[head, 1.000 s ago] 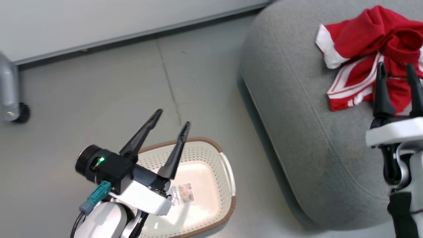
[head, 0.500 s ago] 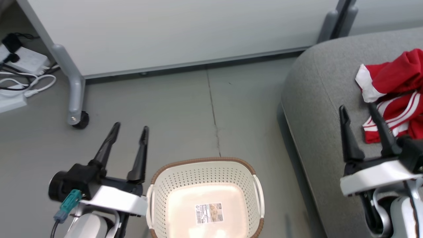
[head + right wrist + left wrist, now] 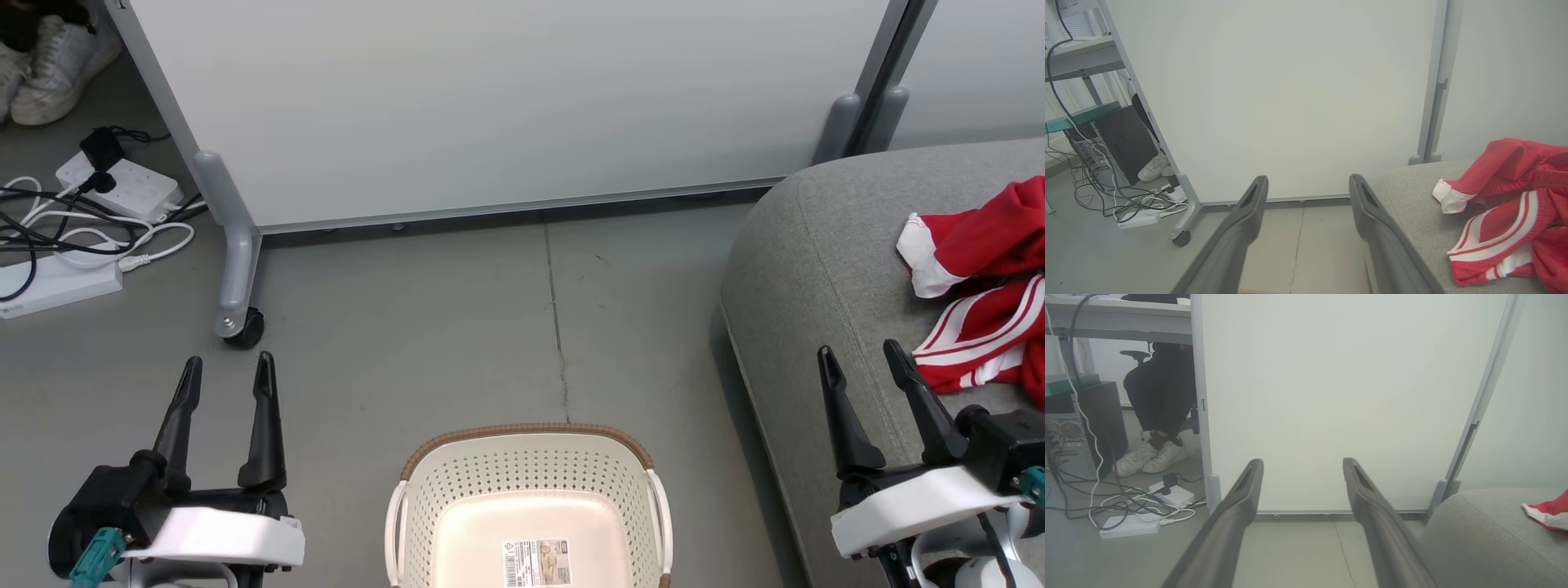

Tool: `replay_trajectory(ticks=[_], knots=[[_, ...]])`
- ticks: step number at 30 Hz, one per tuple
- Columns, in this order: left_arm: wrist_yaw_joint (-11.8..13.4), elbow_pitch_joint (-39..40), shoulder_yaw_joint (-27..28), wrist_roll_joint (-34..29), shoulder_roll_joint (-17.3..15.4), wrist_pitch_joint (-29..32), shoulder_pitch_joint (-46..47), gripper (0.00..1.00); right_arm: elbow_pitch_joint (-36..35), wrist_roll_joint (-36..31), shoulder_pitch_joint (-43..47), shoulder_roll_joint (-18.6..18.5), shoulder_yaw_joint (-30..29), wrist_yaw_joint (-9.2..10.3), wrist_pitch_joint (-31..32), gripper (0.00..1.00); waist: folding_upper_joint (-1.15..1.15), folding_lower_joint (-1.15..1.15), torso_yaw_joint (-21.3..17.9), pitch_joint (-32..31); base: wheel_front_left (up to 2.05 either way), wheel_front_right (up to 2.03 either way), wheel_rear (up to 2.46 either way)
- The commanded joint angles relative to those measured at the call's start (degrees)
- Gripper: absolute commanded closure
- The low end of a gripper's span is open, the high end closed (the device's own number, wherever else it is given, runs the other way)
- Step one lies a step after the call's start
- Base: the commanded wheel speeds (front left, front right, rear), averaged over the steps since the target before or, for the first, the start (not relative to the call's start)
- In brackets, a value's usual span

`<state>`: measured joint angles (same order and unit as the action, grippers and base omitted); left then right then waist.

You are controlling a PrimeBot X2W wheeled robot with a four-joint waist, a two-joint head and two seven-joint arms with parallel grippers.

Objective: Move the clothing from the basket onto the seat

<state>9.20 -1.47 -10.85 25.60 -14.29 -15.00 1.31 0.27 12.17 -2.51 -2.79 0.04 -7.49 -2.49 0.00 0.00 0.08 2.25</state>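
The red clothing [image 3: 984,302] with white stripes lies bunched on the grey seat [image 3: 816,269] at the right, also seen as clothing [image 3: 1506,204] on the seat [image 3: 1412,196] in the right wrist view. The cream basket [image 3: 529,506] with its brown rim stands on the floor at the bottom centre, holding nothing but its label sticker. My left gripper [image 3: 227,369] is open over the floor left of the basket. My right gripper [image 3: 861,359] is open over the seat's left side, just left of the clothing. A red corner of clothing [image 3: 1549,509] shows in the left wrist view.
A white partition panel [image 3: 506,106] on a castor leg [image 3: 237,269] stands behind the floor. A power strip and tangled cables [image 3: 82,237] lie at the left, with white shoes [image 3: 49,57] of a seated person beyond. A computer tower [image 3: 1069,445] stands under a desk.
The head camera has swung left and up, so the basket now sits centred. Both grippers have drawn back to the lower corners, open; the right one has left the clothing on the seat.
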Motion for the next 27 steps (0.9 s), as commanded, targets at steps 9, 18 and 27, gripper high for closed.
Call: replay_trajectory(ticks=[9,18,27], knots=[[-2.2,-0.2,2.0,-3.4,0.9,-0.2,-4.3,0.0,-1.0,-0.4,3.5,-0.3,-1.7,-0.02,1.1,0.0,0.0,0.0,0.8,-0.6,0.0,0.0,0.0],[-3.2,-2.3,1.5,-5.9,1.2,-0.2,-4.7,0.0,-1.6,-0.7,5.0,-0.3,-2.1,-0.02,1.7,0.0,0.0,0.0,0.9,-0.7,0.0,0.0,0.0],[-4.2,-4.0,2.1,-7.3,1.6,-0.2,-4.6,0.0,-1.9,-0.5,5.4,-0.3,-2.1,-0.02,2.1,0.0,0.0,0.0,1.2,-1.1,0.0,0.0,0.0]])
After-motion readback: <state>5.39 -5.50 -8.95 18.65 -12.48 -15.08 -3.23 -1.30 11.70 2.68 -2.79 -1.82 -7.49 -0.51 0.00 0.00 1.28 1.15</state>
